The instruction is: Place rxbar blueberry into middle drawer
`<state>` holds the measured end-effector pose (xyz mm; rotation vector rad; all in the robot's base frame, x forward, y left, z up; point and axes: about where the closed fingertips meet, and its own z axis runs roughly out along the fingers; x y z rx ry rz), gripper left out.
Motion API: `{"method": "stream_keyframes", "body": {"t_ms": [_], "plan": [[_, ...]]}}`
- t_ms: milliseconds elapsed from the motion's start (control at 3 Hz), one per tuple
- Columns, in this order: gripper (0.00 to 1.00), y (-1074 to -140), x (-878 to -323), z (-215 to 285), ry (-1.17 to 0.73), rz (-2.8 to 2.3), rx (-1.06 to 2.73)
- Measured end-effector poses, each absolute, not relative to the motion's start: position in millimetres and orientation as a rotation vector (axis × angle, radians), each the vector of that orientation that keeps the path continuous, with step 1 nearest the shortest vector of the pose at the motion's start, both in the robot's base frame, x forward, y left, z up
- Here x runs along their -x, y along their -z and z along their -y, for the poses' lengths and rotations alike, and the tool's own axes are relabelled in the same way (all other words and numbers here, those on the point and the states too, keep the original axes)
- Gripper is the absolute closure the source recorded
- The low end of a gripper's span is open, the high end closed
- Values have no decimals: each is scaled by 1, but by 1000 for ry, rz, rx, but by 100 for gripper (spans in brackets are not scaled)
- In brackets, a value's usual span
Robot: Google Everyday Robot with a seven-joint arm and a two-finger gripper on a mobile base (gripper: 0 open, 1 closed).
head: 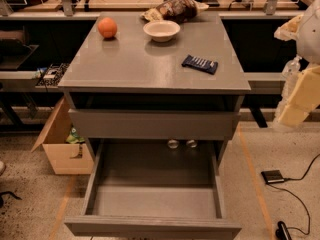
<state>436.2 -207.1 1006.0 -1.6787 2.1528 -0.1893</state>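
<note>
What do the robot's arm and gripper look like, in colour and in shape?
The gripper, at the right edge of the view beside the cabinet, is made of pale yellow, blocky pieces with flat sides. Above it the arm is a white, rounded shell. No cables or markings show on them.

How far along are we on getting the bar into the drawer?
Done: the drawer is pulled open, and two shiny round things lie at its back. In hand: the approach at most; the gripper hangs at the right edge of view, beside the cabinet and apart from the bar. Left: the bar lies on the cabinet top, right of the bowl, so both the pick and the placing remain.
</note>
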Motion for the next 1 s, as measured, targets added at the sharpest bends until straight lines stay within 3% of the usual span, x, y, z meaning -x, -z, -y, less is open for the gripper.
{"method": "stream_keyframes", "body": {"t_ms": [333, 1000], "plan": [[0, -1005, -440, 207, 180, -2148, 1670], [0, -981, -542, 203, -2, -2039, 1495]]}}
